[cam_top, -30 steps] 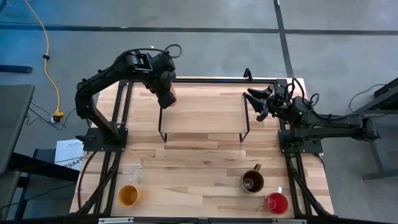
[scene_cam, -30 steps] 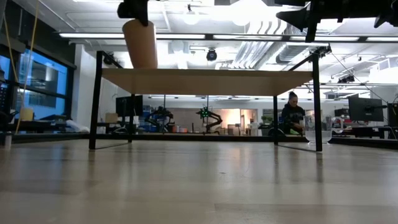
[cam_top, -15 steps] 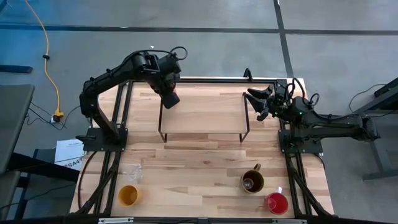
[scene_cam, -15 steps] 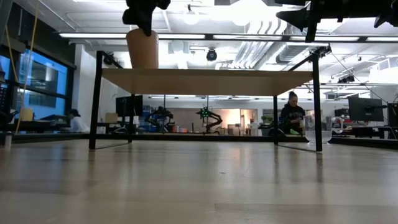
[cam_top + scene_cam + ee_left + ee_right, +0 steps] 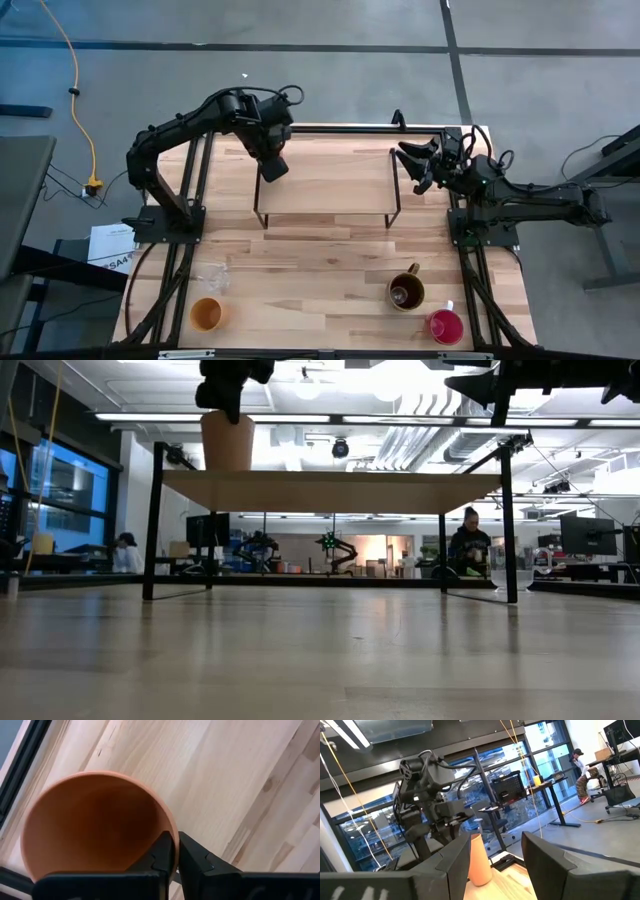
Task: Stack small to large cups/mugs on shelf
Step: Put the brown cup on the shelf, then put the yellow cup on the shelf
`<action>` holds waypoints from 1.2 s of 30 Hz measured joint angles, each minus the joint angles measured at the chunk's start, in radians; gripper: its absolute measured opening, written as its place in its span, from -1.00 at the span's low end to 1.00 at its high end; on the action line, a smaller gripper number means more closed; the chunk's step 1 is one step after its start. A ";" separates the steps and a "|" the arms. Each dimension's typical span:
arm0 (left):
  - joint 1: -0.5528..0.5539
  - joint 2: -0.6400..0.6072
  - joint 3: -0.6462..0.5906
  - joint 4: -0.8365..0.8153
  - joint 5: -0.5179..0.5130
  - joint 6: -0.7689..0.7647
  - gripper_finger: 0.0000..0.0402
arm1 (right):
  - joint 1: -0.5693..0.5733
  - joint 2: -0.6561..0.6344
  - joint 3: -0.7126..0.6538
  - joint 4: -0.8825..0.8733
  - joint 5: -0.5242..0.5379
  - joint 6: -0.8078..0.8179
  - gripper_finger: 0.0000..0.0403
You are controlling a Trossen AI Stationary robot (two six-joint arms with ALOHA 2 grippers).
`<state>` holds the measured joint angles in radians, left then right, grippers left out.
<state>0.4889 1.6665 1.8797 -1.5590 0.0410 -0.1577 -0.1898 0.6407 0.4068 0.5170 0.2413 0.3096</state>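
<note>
We found little writing to read: only a white sheet (image 5: 108, 247) off the table's left edge carried dark print, too small for us to make out.

We counted one peach tumbler (image 5: 228, 442), standing upright at the left end of the shelf (image 5: 325, 185), near its back edge. The left gripper (image 5: 173, 854) was pinched shut on the tumbler's rim, one finger inside the wall and one outside, as the left wrist view showed us. In the low view the tumbler's base met the shelf's light wood top.

On the table (image 5: 320, 260) we counted four more vessels, all along the front edge. One yellow-orange cup (image 5: 206, 314) sat at the front left corner, with one clear glass mug (image 5: 212, 277) just behind it; we could make out only that one glass mug. One brown handled mug (image 5: 405, 291) stood toward the front right, and one red-pink cup (image 5: 445, 326) sat beside it at the front right corner. All four were well apart from the shelf.

The right gripper (image 5: 412, 164) hung just off the shelf's right end, its fingers parted and holding nothing; in its own wrist view we saw the tumbler and the left arm across the shelf.

Two people (image 5: 470, 550) showed in the room behind, one at each side.
</note>
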 joint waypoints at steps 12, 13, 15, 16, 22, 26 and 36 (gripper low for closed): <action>0.002 0.006 0.031 -0.019 -0.011 -0.008 -0.66 | 0.000 0.000 0.000 0.007 0.000 -0.004 -0.17; 0.002 0.006 0.031 -0.018 -0.011 -0.008 -0.61 | 0.000 0.000 0.000 0.007 0.000 -0.004 -0.17; 0.002 0.006 0.031 -0.017 -0.011 -0.012 -0.48 | 0.000 0.000 0.000 0.007 0.000 -0.004 -0.17; 0.002 0.006 0.031 -0.016 -0.010 -0.012 -0.40 | 0.000 0.000 0.000 0.007 0.000 -0.004 -0.17; 0.002 0.006 0.031 -0.014 -0.001 -0.007 0.03 | 0.000 0.000 0.000 0.006 0.000 -0.004 -0.17; 0.002 -0.004 0.031 -0.012 0.003 -0.007 0.23 | 0.000 0.000 0.000 0.006 0.000 -0.004 -0.17; 0.002 -0.096 0.053 -0.013 0.042 -0.023 0.37 | 0.000 0.000 0.000 0.006 0.000 -0.004 -0.17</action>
<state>0.4904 1.5707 1.9327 -1.5723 0.0827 -0.1802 -0.1902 0.6407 0.4065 0.5227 0.2413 0.3058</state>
